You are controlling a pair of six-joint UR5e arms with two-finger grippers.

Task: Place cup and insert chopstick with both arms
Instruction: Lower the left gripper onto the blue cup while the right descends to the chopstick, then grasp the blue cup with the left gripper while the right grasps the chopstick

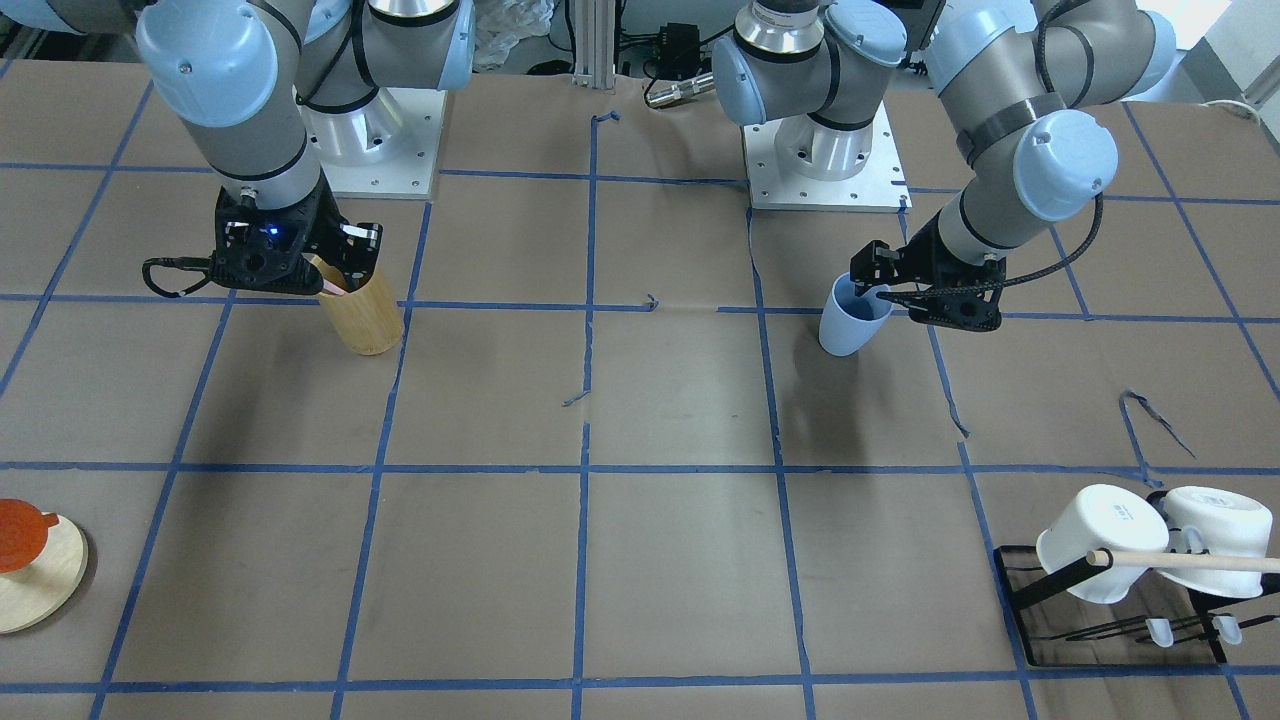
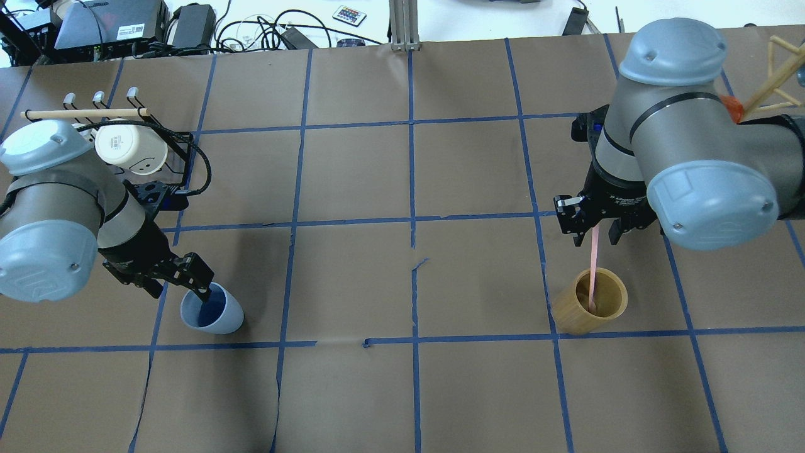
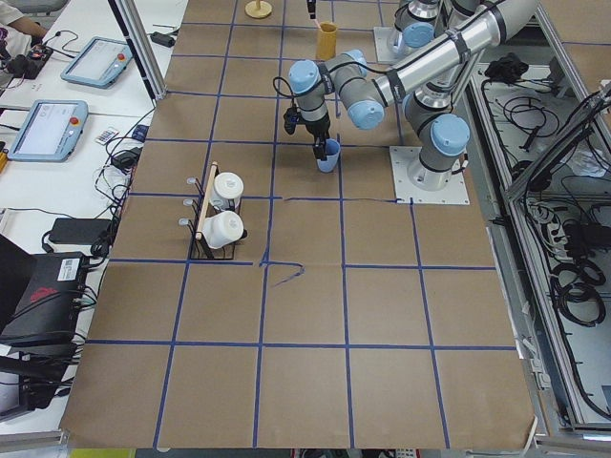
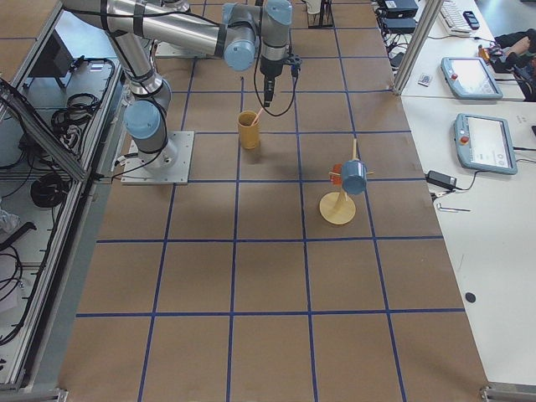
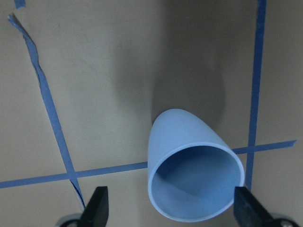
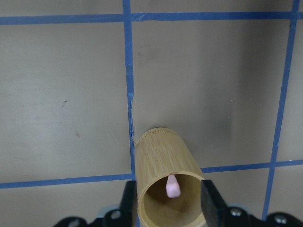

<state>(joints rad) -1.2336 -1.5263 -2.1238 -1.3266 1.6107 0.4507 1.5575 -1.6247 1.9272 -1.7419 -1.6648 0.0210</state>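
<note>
The light blue cup [image 2: 212,309] stands on the table at the left; it also shows in the front view [image 1: 853,318] and the left wrist view [image 5: 191,177]. My left gripper [image 2: 182,290] is open, its fingers wide apart at the cup's rim, with one finger [image 5: 247,208] close against the rim. A pink chopstick [image 2: 593,270] leans inside the tan bamboo cylinder [image 2: 590,309]. My right gripper [image 2: 594,236] is above the cylinder, jaws apart on either side of the chopstick's top end [image 6: 173,187].
A black rack with white mugs [image 2: 131,148] and a long wooden rod [image 2: 85,114] stands in front of my left arm. A round wooden stand [image 1: 40,575] with an orange piece sits at the far right corner. Blue tape lines grid the brown table [image 2: 409,189].
</note>
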